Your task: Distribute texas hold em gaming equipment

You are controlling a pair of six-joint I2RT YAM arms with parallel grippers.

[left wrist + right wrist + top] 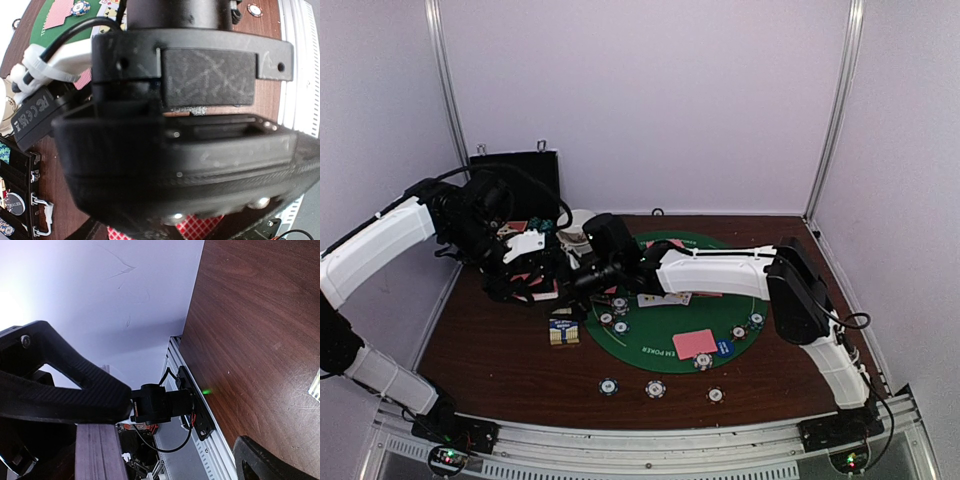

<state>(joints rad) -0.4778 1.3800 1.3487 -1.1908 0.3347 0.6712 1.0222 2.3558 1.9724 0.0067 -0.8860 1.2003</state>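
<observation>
Nearest the table's front rail, three striped chips (655,388) lay in a row on bare wood just in front of the green mat (660,335). On the mat's near part sat a single pink card (695,343), face down, with a blue button (724,348) touching its right side and another chip (703,361) at its near corner. More chips dotted the mat's right edge and its left side. A small patterned box (563,332) lay just off the mat's left rim.

Bare wood ran right of the mat to the white wall (650,100), and left of the mat to the side wall; the walls closed the table on three sides.

Over the mat's far left rim the two arms met. The left gripper (532,280) was partly open, and its own camera showed pink-backed cards (198,226) between its fingers. The right gripper (563,272) stood wide open, one finger (65,385) beside the edge of a card stack, the other well apart; I could not tell whether the near finger touched it.

Beyond the mat to the left stood a white bowl (578,225) and a black case (515,180). Most of the left wrist view was blocked by the black body of the other arm, and cards under the right arm were too small to read.
</observation>
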